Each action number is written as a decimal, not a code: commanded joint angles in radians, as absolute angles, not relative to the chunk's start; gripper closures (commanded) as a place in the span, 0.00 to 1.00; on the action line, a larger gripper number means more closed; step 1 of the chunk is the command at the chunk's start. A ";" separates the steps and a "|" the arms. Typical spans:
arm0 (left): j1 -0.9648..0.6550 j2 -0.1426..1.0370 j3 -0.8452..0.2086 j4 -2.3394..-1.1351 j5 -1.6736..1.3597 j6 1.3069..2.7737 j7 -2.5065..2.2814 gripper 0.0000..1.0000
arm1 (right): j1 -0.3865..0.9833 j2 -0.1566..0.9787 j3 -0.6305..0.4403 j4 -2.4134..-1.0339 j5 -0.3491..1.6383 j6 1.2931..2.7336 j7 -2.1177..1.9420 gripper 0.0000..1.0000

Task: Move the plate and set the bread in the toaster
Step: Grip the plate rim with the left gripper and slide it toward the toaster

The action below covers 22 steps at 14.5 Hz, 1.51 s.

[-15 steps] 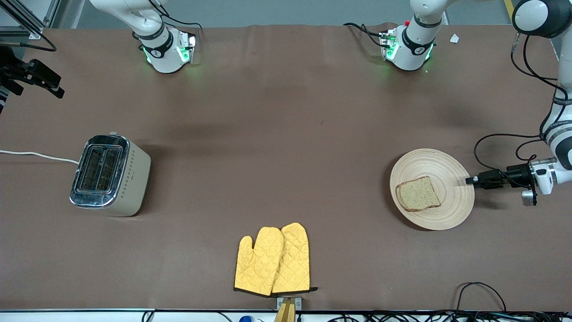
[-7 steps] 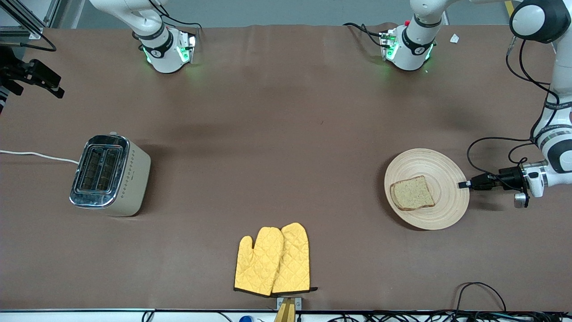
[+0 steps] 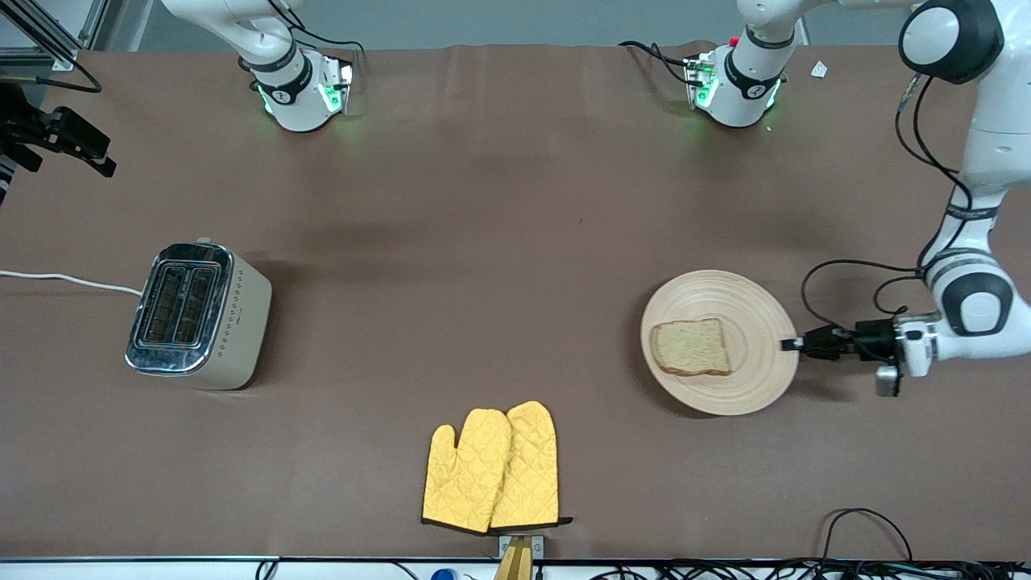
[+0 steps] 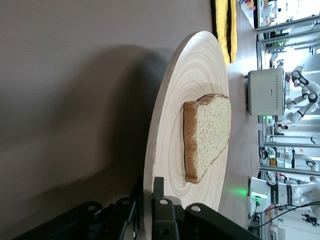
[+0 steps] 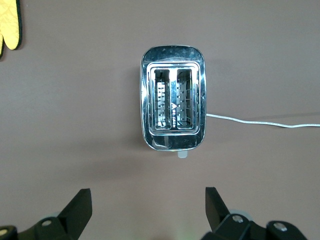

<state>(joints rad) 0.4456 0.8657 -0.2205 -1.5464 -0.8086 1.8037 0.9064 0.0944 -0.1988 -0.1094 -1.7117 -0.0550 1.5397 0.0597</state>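
From the front view, the brown worktop [image 3: 499, 242] carries a round, shallow, light tan wooden plate [image 3: 749, 379] with ring grooves toward the left arm's end. A squarish slice of brown wholegrain bread [image 3: 690, 347] with a darker crust lies flat on the plate, on the part toward the right arm's end. The left gripper [image 3: 791, 345] reaches in low from the left arm's end and is clamped on the plate's rim. A boxy beige toaster [image 3: 197, 316] with a shiny chrome top and two slots stands toward the right arm's end, well apart from the plate, with its white power cord [image 3: 68, 279] trailing off the table's edge. A pair of yellow quilted oven mitts [image 3: 493, 467] lies between toaster and plate, nearer to the front camera than both. The right gripper [image 3: 76, 145] hangs high at the right arm's end of the table.

In the left wrist view, the plate [image 4: 180, 120] takes up the middle of the picture with the bread [image 4: 207, 135] resting on it. The left gripper [image 4: 148, 200] has its black fingers [image 4: 159, 192] pinched together on the plate's edge. The mitts [image 4: 223, 27] and the toaster [image 4: 266, 91] show farther off.

In the right wrist view, the right gripper [image 5: 148, 205] hovers above the worktop beside the toaster [image 5: 173, 105], its fingers [image 5: 80, 205] spread wide apart and holding nothing. Both slots look empty, and the cord [image 5: 260, 121] runs away from the toaster. A tip of one mitt [image 5: 10, 25] shows at the picture's corner.
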 commanded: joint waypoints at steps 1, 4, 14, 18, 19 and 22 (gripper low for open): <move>0.394 0.839 -0.265 -1.546 -0.836 1.790 0.807 1.00 | 0.087 -0.193 -0.104 -1.701 -0.055 1.537 0.057 0.00; 0.336 0.824 -0.337 -1.540 -0.824 1.804 0.636 1.00 | 0.086 -0.193 -0.104 -1.701 -0.055 1.537 0.057 0.00; 0.033 0.847 -0.357 -1.592 -1.078 2.196 0.614 1.00 | 0.086 -0.193 -0.106 -1.701 -0.055 1.537 0.058 0.00; -0.053 0.865 -0.357 -1.594 -1.189 2.272 0.615 1.00 | 0.084 -0.192 -0.106 -1.701 -0.055 1.537 0.058 0.00; -0.067 0.868 -0.357 -1.598 -1.206 2.279 0.617 1.00 | 0.084 -0.192 -0.106 -1.701 -0.055 1.537 0.057 0.00; -0.095 0.867 -0.357 -1.631 -1.230 2.313 0.629 1.00 | 0.084 -0.192 -0.106 -1.701 -0.055 1.537 0.058 0.00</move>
